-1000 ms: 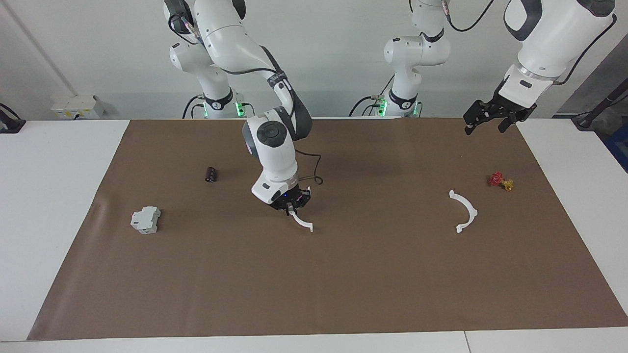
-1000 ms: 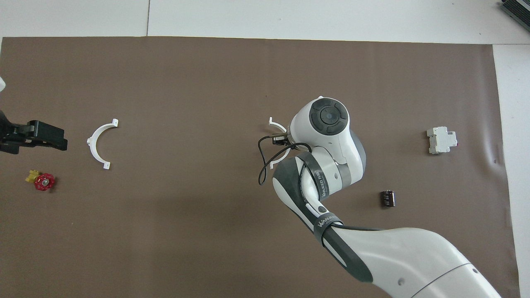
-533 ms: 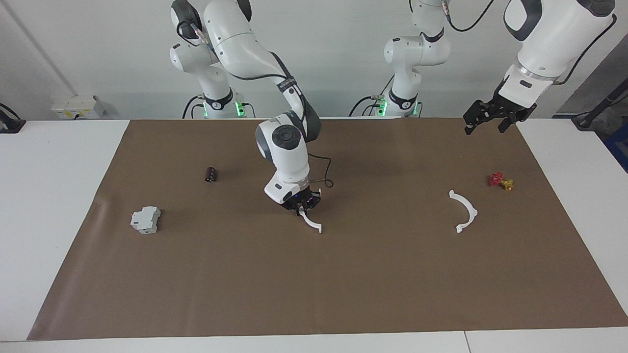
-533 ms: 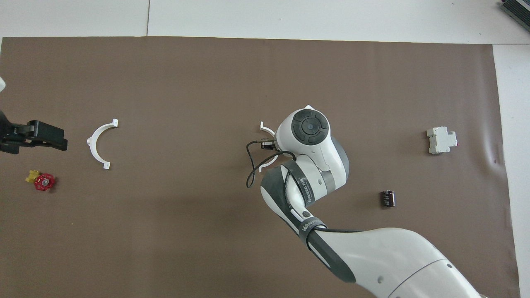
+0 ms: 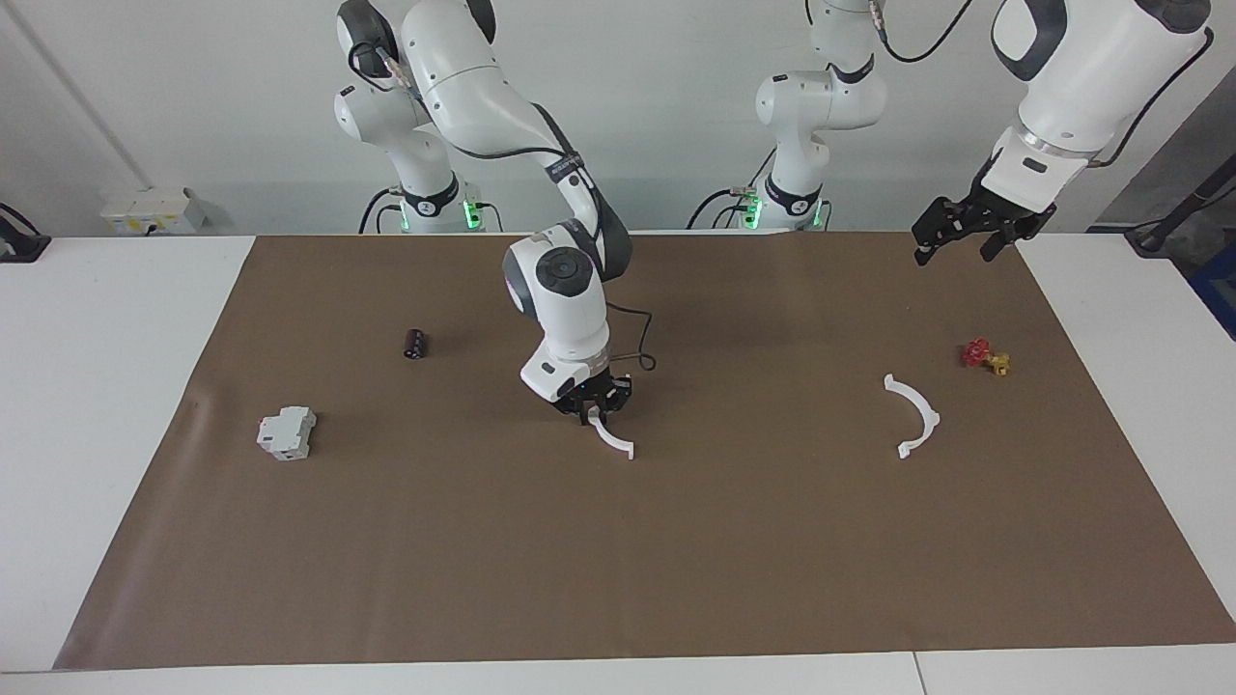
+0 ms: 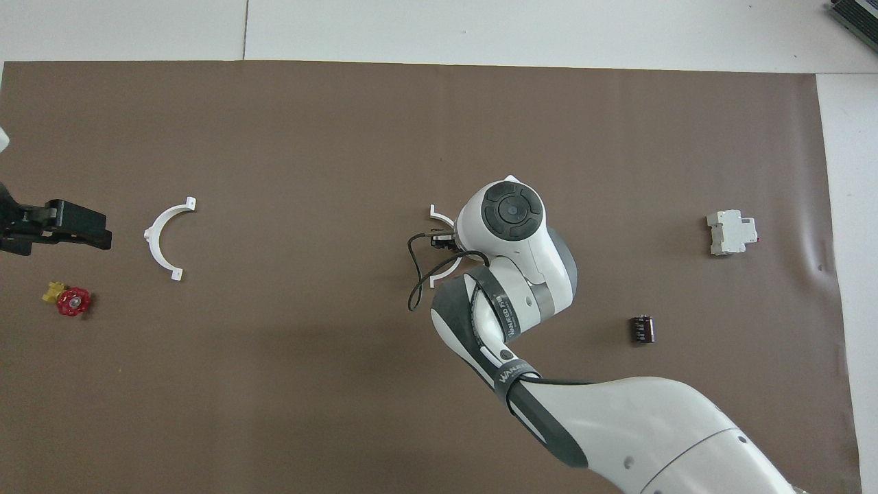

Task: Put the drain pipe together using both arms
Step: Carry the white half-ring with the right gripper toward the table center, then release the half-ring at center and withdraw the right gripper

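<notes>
White plastic half-ring (image 5: 615, 441) lies mid-counter (image 5: 676, 560) under my right fingers (image 5: 589, 412), which sit at the middle of the arc; whether they pinch it I cannot tell. Its ends run nearer-to-farther, mouth toward the left arm's end. The second half-ring (image 5: 917, 415) lies well apart, its mouth facing the first, closest to my left fingers (image 5: 932, 236), which hang wide above the counter's edge, waiting. Overhead, my wrist hides the first arc's middle; the facing view shows the fingers low at it.
</notes>
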